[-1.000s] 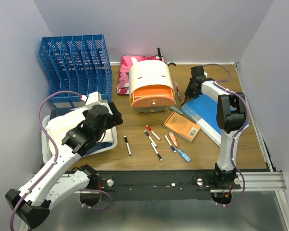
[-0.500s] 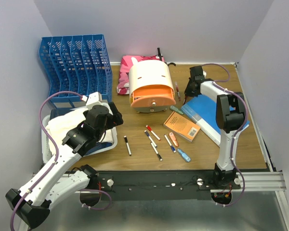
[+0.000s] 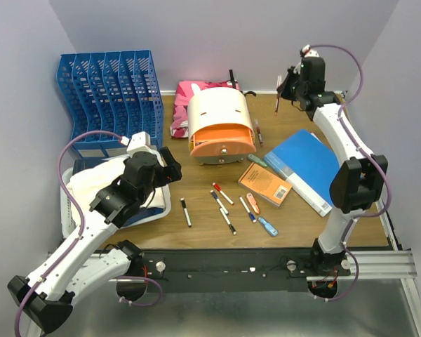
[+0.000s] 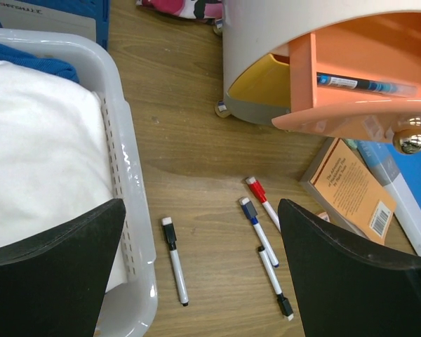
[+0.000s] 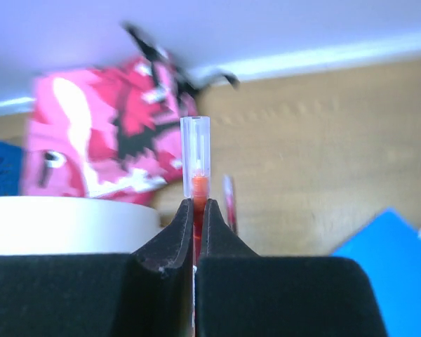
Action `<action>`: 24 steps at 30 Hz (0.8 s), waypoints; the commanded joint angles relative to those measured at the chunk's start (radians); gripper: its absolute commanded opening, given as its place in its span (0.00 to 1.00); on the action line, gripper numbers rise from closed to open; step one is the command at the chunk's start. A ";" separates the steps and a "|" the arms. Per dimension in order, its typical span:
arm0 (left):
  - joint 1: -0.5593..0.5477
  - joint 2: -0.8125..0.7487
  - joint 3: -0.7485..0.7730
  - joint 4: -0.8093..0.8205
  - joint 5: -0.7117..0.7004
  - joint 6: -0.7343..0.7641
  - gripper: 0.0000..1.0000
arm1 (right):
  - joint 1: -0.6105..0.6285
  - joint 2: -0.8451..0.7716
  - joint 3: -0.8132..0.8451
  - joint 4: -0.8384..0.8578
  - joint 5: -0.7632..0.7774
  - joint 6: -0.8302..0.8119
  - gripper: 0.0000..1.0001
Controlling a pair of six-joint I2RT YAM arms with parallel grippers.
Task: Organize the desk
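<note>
The desk (image 3: 203,242) is brown wood grain. My right gripper (image 3: 289,83) hangs high over its back right corner, shut on a clear pen with red ink (image 5: 196,151) that stands upright between the fingers (image 5: 196,203). My left gripper (image 3: 167,172) hovers open beside the white tray (image 3: 74,210), with nothing between its fingers (image 4: 200,210). Below it lie a black marker (image 4: 174,260), a blue marker (image 4: 256,225) and a red marker (image 4: 263,200).
A white and orange drawer box (image 3: 217,126) stands mid-desk, its orange drawer (image 4: 351,77) open with a pen inside. An orange book (image 3: 265,184), blue folder (image 3: 309,165), blue file rack (image 3: 109,91), pink pouch (image 3: 186,105) and another red pen (image 5: 229,200) are around.
My right gripper closed on the red pen beside the drawer box, then rose up and back toward the far wall with it. The left arm has not moved.
</note>
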 commanded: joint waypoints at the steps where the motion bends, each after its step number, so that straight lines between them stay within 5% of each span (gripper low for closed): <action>1: 0.008 0.007 0.044 0.047 0.032 0.034 0.99 | -0.005 -0.066 0.139 -0.061 -0.364 -0.298 0.01; 6: 0.008 0.012 0.050 0.062 0.052 0.045 0.99 | 0.004 -0.079 0.252 -0.193 -0.966 -0.601 0.01; 9: 0.008 0.008 0.050 0.073 0.069 0.043 0.99 | 0.047 -0.059 0.322 -0.312 -1.149 -0.771 0.01; 17: 0.010 0.000 0.055 0.085 0.110 0.039 0.99 | 0.233 -0.019 0.421 -0.647 -1.142 -1.212 0.01; 24: 0.010 -0.005 0.047 0.094 0.130 0.030 0.99 | 0.313 0.007 0.413 -0.661 -1.088 -1.251 0.02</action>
